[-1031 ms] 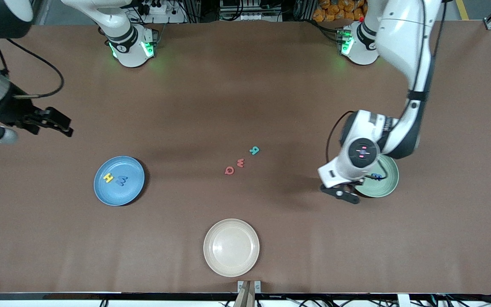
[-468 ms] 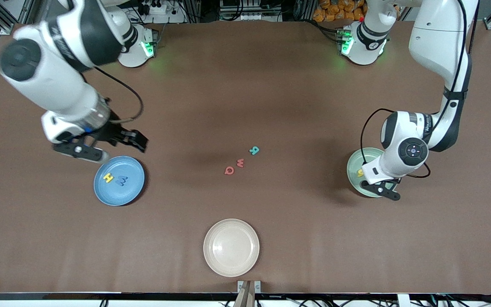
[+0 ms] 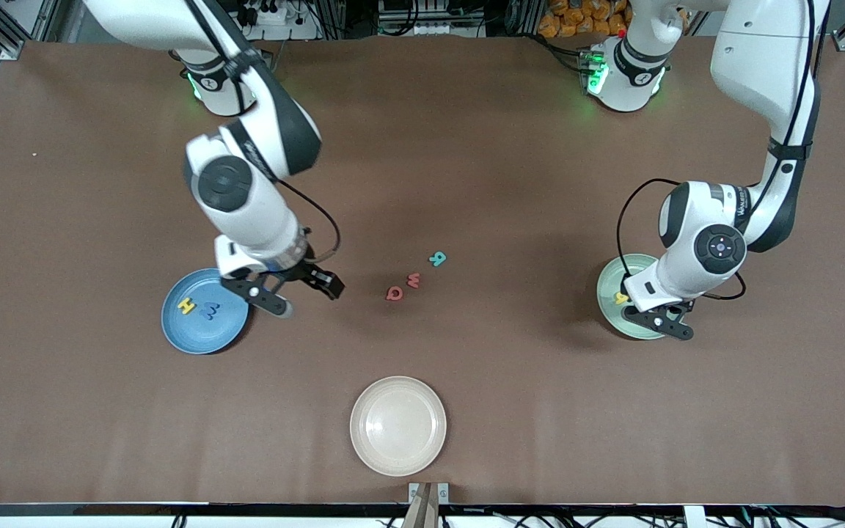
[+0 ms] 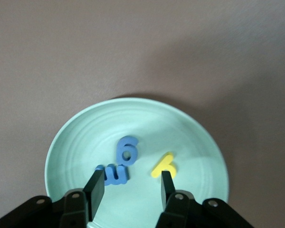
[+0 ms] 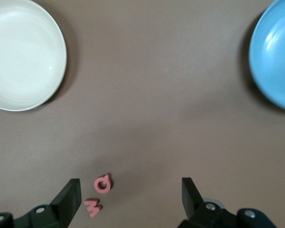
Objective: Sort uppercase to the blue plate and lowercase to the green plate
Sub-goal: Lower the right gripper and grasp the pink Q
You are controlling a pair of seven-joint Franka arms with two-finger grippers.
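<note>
The pale green plate point(image 4: 61, 142) holds a blue g point(image 4: 128, 149), a blue m point(image 4: 114, 175) and a yellow h point(image 4: 164, 165). My left gripper point(image 4: 130, 187) hangs just over that plate point(image 3: 613, 279), open, with nothing between its fingers. The blue plate point(image 3: 202, 337) carries a yellow H point(image 3: 186, 306) and a blue W point(image 3: 208, 311). On the bare table lie a red Q point(image 3: 394, 293), a red w point(image 3: 414, 279) and a teal R point(image 3: 437, 258). My right gripper point(image 3: 311, 302) is open and empty over the table between the blue plate and the red Q point(image 5: 102, 183).
A cream plate point(image 3: 398, 425) sits near the table's front edge, nearer to the front camera than the loose letters. It also shows in the right wrist view as the cream plate point(image 5: 23, 52), with the blue plate point(image 5: 275, 57) apart from it.
The right arm swung in from its end of the table, past the blue plate, toward the loose letters. The left gripper shifted over the green plate and opened; the yellow h now lies there.
</note>
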